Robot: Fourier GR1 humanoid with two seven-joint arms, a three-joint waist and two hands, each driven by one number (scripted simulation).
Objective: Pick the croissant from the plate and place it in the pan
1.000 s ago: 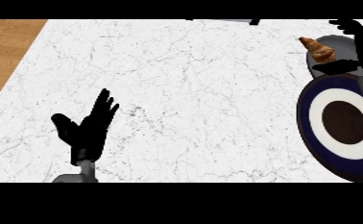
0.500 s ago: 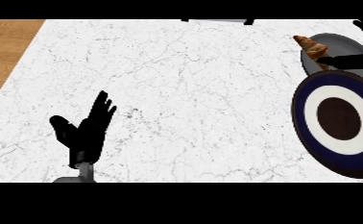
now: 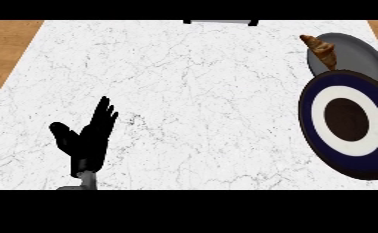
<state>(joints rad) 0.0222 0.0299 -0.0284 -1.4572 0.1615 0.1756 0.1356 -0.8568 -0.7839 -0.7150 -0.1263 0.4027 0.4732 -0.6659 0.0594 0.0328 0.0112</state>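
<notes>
Nearest, at the lower left of the head view, the left hand [image 3: 87, 137] rests over the counter [image 3: 192, 102] with its fingers straight and pointing up and the thumb spread to the side; it holds nothing and touches no object. A short piece of grey forearm [image 3: 87, 178] shows below it at the view's lower edge. The right hand does not show.

The counter is white marble with thin grey veins, and a few dark specks lie just right of the left hand. At the far left a strip of brown wood [image 3: 15, 42] borders the marble.

At the right edge, near the middle, sits the plate [image 3: 314, 127]: dark blue outer rim, white ring, dark brown centre. It is cut off by the view's right edge and nothing lies on it.

Farther back at the right is the pan [image 3: 351, 49], a grey round dish partly behind the plate's upper rim. The croissant [image 3: 320, 49], golden brown, stands tilted at the pan's left rim, one pointed end up; whether it lies wholly inside the pan cannot be told.

Farthest, at the top centre, a pale grey object with dark ends [image 3: 220, 22] sits at the counter's back edge.

No writing or labels can be read.
</notes>
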